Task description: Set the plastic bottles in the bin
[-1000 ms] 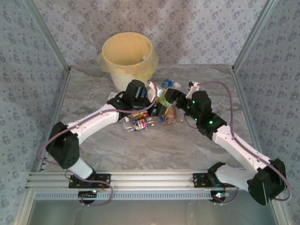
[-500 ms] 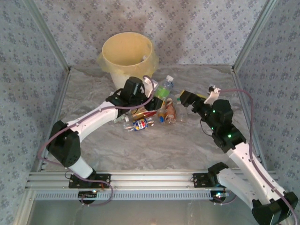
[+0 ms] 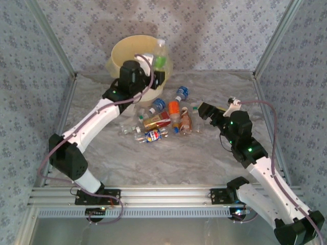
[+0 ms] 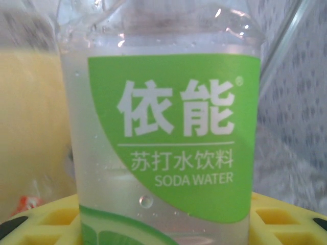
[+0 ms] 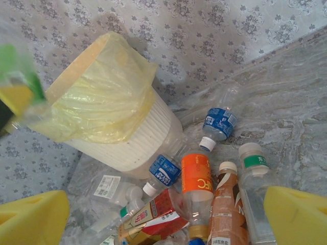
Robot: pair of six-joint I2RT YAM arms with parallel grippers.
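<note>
L gripper (image 3: pixel 157 69) high, clamped — R gripper (image 3: pixel 203 109) high, jaws wide

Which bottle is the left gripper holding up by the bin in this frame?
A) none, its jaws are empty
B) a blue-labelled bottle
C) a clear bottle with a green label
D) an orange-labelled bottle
C: the left gripper is shut on the green-labelled bottle beside the rim of the bin, and the left wrist view shows its green soda water label between the yellow pads.

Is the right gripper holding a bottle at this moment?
No, the right gripper hangs open, nothing between its yellow fingers, with the plastic bottles lying on the table below it.
</note>
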